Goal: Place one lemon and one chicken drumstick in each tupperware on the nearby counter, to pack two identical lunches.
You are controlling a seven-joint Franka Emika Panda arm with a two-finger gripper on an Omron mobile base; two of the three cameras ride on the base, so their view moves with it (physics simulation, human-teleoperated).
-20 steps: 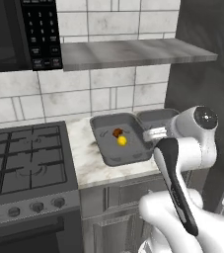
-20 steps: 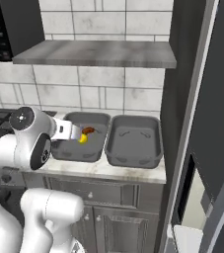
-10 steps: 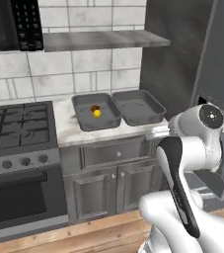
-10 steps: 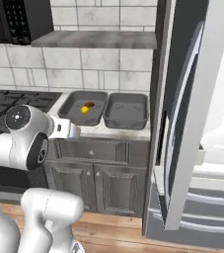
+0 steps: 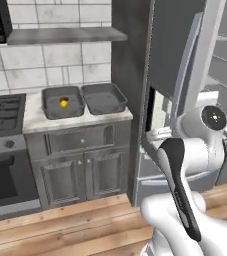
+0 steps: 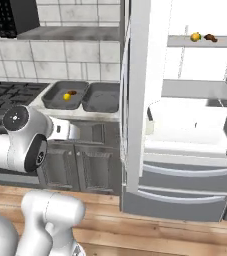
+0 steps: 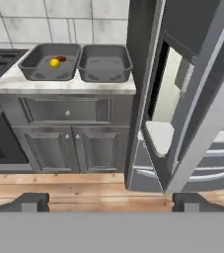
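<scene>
Well off to the left in the left base view, two dark grey tupperware trays sit side by side on the pale counter [image 5: 40, 119]; the left tupperware [image 5: 63, 101] holds a lemon [image 5: 63, 103], while the right tupperware [image 5: 104, 98] looks bare inside. The white arm rises at the lower right, in front of the open fridge [image 5: 185, 60], far from both trays. From the right base view, the same left tray shows the lemon and, just beside it, a chicken drumstick [image 6: 72, 92]. High on a fridge shelf [image 6: 205, 41] lie a second lemon [image 6: 195, 36] and a second drumstick [image 6: 210, 37], close together and well apart from the counter trays. Through the hand view, the gripper [image 7: 108, 201] has its two dark fingertips spread wide with nothing between them, high over the wooden floor [image 7: 59, 190]. Both trays lie far ahead and up to the left of the claw, and the fridge door [image 7: 202, 113] stands open on the right.
</scene>
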